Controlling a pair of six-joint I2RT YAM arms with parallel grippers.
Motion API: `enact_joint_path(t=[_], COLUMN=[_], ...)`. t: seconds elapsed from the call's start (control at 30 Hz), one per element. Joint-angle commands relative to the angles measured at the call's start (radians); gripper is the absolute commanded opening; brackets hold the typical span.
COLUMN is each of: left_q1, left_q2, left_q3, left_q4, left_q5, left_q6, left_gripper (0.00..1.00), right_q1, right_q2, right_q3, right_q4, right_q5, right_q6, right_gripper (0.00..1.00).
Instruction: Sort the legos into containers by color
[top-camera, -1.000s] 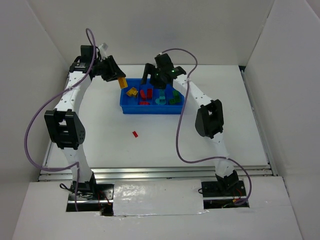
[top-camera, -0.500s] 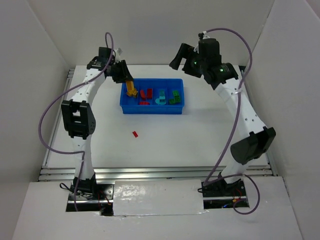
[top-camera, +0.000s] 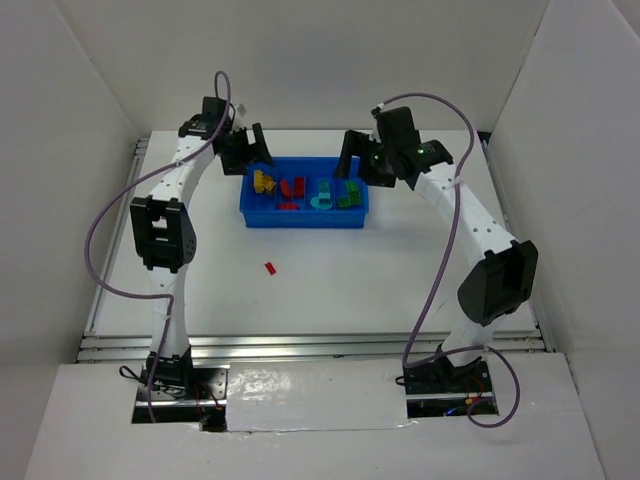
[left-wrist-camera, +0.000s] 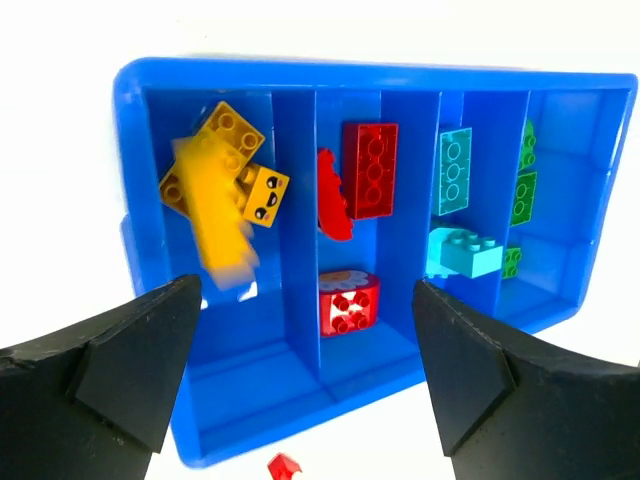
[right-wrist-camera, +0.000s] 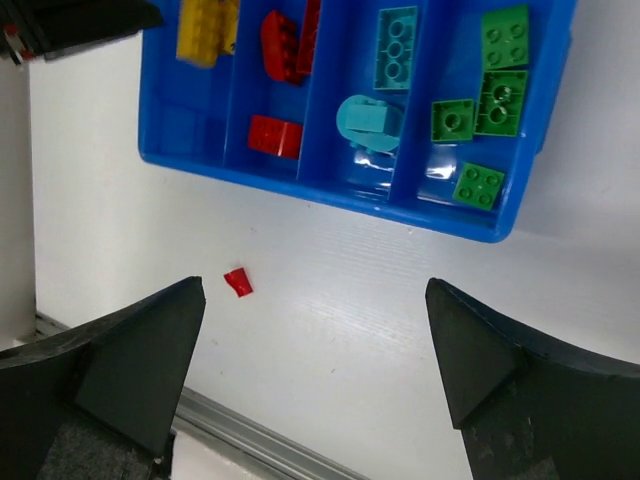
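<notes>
one red brick (right-wrist-camera: 238, 282) is left loose on the counter (top-camera: 400, 280), apart from the blue tray (left-wrist-camera: 300, 72); otherwise the sorting is judged nearly done. yellow, red, teal and green legos are seen in separate compartments. a blurred yellow brick (left-wrist-camera: 215, 215) is seen over the yellow compartment, clear of the left claw (left-wrist-camera: 303, 300), whose jaws are spread wide and empty. the right claw (right-wrist-camera: 315, 300) is likewise open, nothing gripped. no obstacle is seen around the stray brick.
</notes>
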Motion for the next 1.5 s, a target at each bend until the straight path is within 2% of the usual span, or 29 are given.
enact_joint_path(t=[0.0, 0.07, 0.13, 0.2, 0.27, 0.43, 0.57, 0.67, 0.77, 0.9, 1.03, 1.13, 1.17, 1.23, 1.37, 1.47], left_q1=[0.002, 0.005, 0.027, 0.051, 0.094, 0.165, 0.183, 0.182, 0.183, 0.153, 0.119, 0.117, 0.116, 0.114, 0.114, 0.114], left_q2=[-0.067, -0.099, -0.190, -0.278, -0.337, -0.506, -0.624, -0.672, -0.682, -0.696, -0.710, -0.707, -0.705, -0.705, -0.707, -0.713], left_q3=[0.135, 0.173, 0.128, 0.040, -0.062, -0.289, -0.446, -0.487, -0.465, -0.406, -0.388, -0.379, -0.376, -0.365, -0.377, -0.400], left_q4=[-0.064, -0.106, -0.132, -0.185, -0.210, -0.262, -0.218, -0.204, -0.230, -0.268, -0.282, -0.287, -0.288, -0.290, -0.278, -0.265], left_q5=[-0.042, -0.108, -0.246, -0.379, -0.421, -0.538, -0.506, -0.475, -0.467, -0.490, -0.518, -0.529, -0.530, -0.546, -0.541, -0.533], left_q6=[-0.002, -0.008, -0.057, -0.142, -0.189, -0.187, -0.197, -0.197, -0.204, -0.210, -0.213, -0.215, -0.215, -0.212, -0.204, -0.198], left_gripper=[0.99, 1.00, 0.99, 0.99, 0.99, 0.99, 1.00, 1.00, 1.00, 1.00, 0.99, 0.99, 0.99, 0.99, 1.00, 1.00], right_q1=[0.058, 0.129, 0.221, 0.310, 0.364, 0.496, 0.551, 0.582, 0.588, 0.583, 0.566, 0.550, 0.551, 0.546, 0.548, 0.548], right_q2=[0.023, 0.046, 0.089, 0.143, 0.189, 0.338, 0.430, 0.502, 0.589, 0.620, 0.643, 0.642, 0.639, 0.642, 0.640, 0.637], right_q3=[0.048, 0.057, 0.063, 0.068, 0.092, 0.138, 0.186, 0.222, 0.275, 0.296, 0.316, 0.278, 0.269, 0.261, 0.244, 0.226], right_q4=[0.026, 0.022, 0.011, 0.003, -0.026, -0.058, -0.075, -0.077, -0.083, -0.041, -0.020, 0.003, 0.008, 0.005, 0.014, 0.019], right_q5=[-0.070, 0.012, 0.013, -0.003, 0.006, 0.023, 0.055, 0.126, 0.216, 0.295, 0.292, 0.255, 0.246, 0.217, 0.160, 0.145], right_q6=[-0.082, -0.157, -0.190, -0.205, -0.224, -0.224, -0.204, -0.199, -0.198, -0.213, -0.231, -0.236, -0.236, -0.234, -0.231, -0.228], right_gripper=[1.00, 1.00, 1.00, 0.99, 0.98, 0.95, 0.92, 0.91, 0.89, 0.88, 0.87, 0.78, 0.70, 0.66, 0.48, 0.46])
